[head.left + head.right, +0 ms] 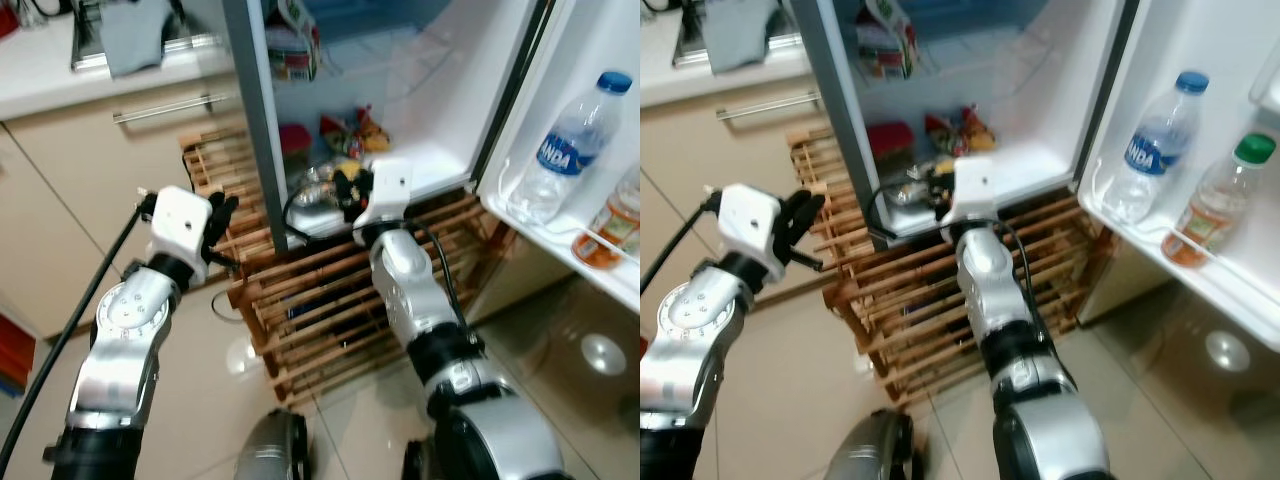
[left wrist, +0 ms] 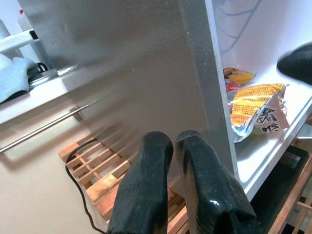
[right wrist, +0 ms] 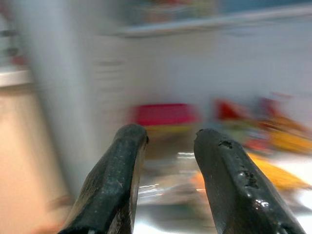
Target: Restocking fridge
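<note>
The fridge stands open, with its white bottom shelf (image 1: 440, 150) in front of me. On the shelf lie colourful snack packets (image 1: 350, 130), a red tub (image 1: 293, 138) and a shiny silver packet (image 1: 315, 190). My right gripper (image 1: 345, 190) reaches to the shelf's front edge beside the silver packet. In the blurred right wrist view that gripper (image 3: 170, 139) is open with nothing between its fingers. My left gripper (image 1: 222, 215) is raised outside the fridge, left of its grey side wall (image 2: 146, 58). Its fingers (image 2: 156, 161) are shut and hold nothing. A yellow packet (image 2: 256, 109) shows past them.
The open door on the right carries a water bottle (image 1: 565, 150) and an orange drink bottle (image 1: 615, 225). A wooden slatted rack (image 1: 320, 290) lies on the tiled floor under the fridge. A beige cabinet with a bar handle (image 1: 165, 108) and a counter (image 1: 40, 70) stand to the left.
</note>
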